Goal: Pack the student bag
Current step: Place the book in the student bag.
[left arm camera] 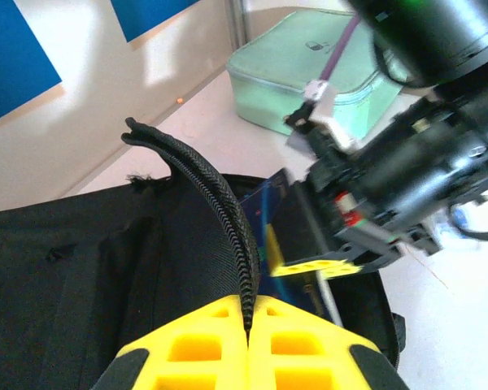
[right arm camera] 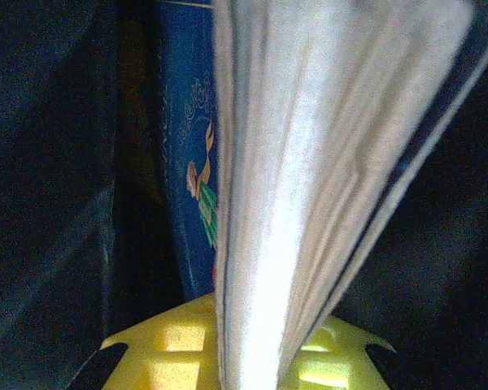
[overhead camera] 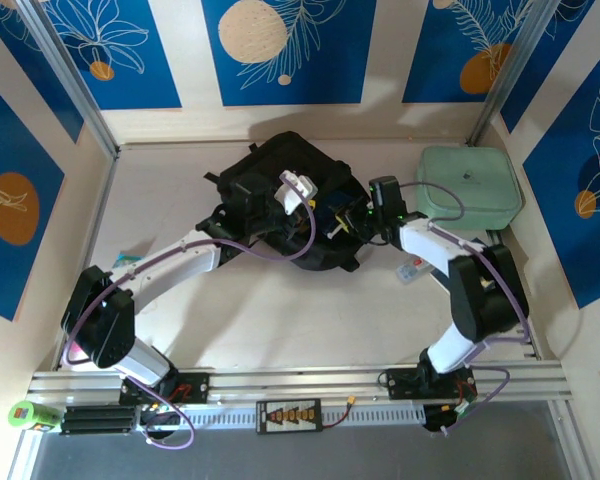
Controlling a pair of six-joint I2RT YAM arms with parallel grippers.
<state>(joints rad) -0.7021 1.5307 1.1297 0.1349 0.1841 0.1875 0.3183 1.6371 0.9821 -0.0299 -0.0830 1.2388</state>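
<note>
— Where is the student bag [overhead camera: 272,165]?
— On the bench [overhead camera: 280,310], at 12 o'clock from the arm bases, with its mouth open.
— What about the left gripper [left arm camera: 248,325]?
— Closed on the bag's ribbed black edge [left arm camera: 220,207], which arcs upward.
— And the right gripper [right arm camera: 244,333]?
— Clamped on a blue-covered book [right arm camera: 309,162], pages edge-on, in the bag's dark opening.
— Anything nearby?
— A mint-green case [overhead camera: 468,185] at the bag's 3 o'clock, apart from it.

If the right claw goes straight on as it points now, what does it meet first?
The right claw, shut on a book, points into the student bag; probably the bag's dark inner fabric comes first, though depth is unclear.
</note>
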